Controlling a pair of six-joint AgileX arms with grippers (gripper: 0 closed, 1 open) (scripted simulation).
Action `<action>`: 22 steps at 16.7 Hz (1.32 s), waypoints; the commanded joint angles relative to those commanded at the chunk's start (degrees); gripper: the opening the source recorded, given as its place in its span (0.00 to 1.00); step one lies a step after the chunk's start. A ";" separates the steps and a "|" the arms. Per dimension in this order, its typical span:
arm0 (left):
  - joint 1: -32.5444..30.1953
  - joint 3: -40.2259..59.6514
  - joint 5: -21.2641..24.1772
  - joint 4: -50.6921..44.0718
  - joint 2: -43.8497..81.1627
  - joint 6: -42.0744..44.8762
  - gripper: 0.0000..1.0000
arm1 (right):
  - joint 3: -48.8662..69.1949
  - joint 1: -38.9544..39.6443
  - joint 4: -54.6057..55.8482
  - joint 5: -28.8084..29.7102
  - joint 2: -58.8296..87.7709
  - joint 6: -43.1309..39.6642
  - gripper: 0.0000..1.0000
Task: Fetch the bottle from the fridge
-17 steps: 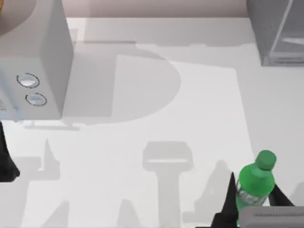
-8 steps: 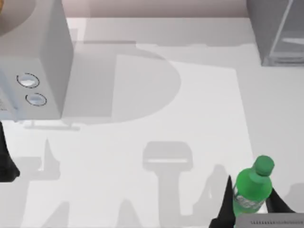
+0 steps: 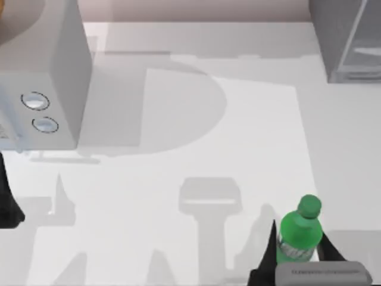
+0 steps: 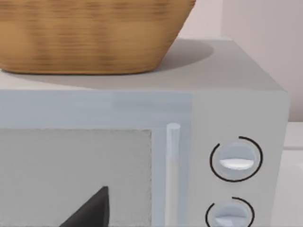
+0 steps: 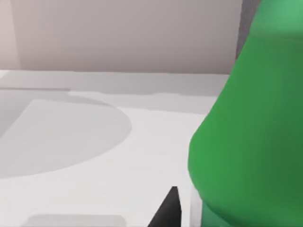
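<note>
On my screen: the bottle (image 3: 300,235) is smooth green plastic with a soft sheen, its label band paper-like and matt. The table (image 3: 250,131) is a plain white matt surface. The grey box (image 3: 41,77) has a smooth painted finish and two polished metallic dials (image 4: 235,159). The basket (image 4: 90,33) on it looks woven, wood-toned and rough. The fridge (image 3: 348,39) shows a glassy translucent panel.

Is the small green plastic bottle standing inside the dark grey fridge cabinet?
No: the green plastic bottle sits between the right end effector's fingers, far from the fridge.
</note>
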 joint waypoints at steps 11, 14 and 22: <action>0.00 0.00 0.00 0.00 0.00 0.00 1.00 | -3.46 -10.26 45.68 -10.08 16.77 -22.98 0.00; 0.00 0.00 0.00 0.00 0.00 0.00 1.00 | -3.62 -10.90 47.59 -10.65 17.56 -24.30 0.00; 0.00 0.00 0.00 0.00 0.00 0.00 1.00 | -3.62 -10.90 47.59 -10.65 17.56 -24.30 0.38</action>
